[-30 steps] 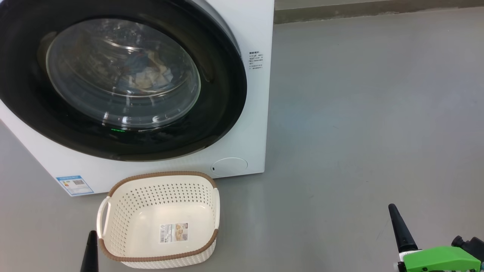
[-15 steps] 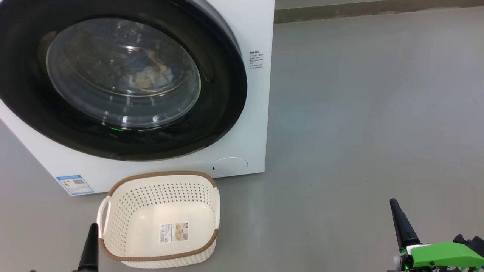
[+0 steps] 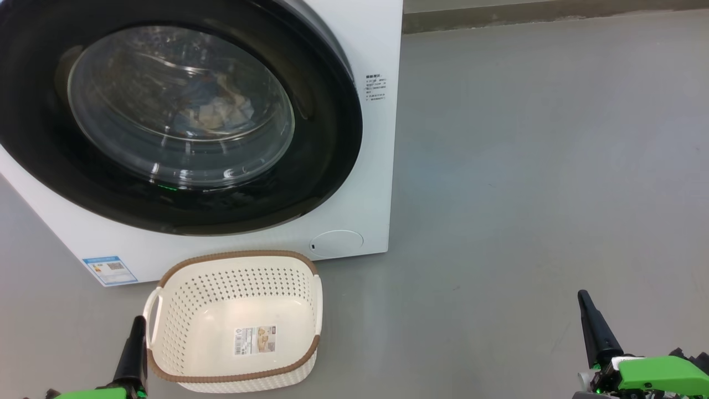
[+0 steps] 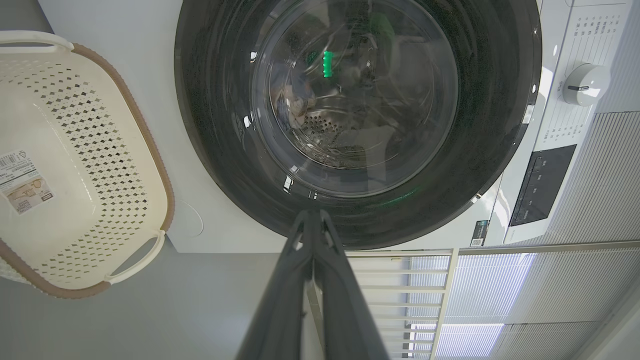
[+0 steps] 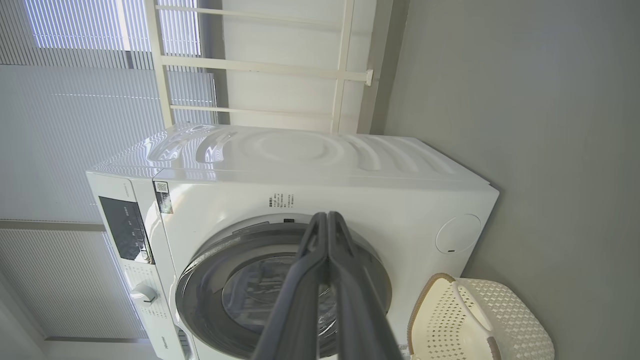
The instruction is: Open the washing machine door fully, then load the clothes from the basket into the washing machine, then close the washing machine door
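My left hand [image 3: 137, 328] is low at the lower left of the head view. Its two dark fingers are pressed together on nothing, and the tip is just beside the left handle of the basket [image 3: 238, 256]. My right hand [image 3: 582, 299] is pinched closed and empty too, well apart to the right over bare floor [image 3: 526, 194]. I judge both are held low and clear like this because nothing is left for them to grip.

The basket stands on the floor just in front of the washing machine [image 3: 379, 177], below the door's lower right edge. It holds nothing, and the label [image 3: 255, 340] on its bottom is in plain sight.

The clothes [image 3: 213, 113] are a pale blue and cream heap seen through the glass bowl, lying low in the drum. The washing machine door [image 3: 332, 138] lies flat against the white front. In the right wrist view its rim sits close to the panel with no gap I can make out, so I take it as closed, though I cannot confirm the latch. By my reading, all three steps look done.
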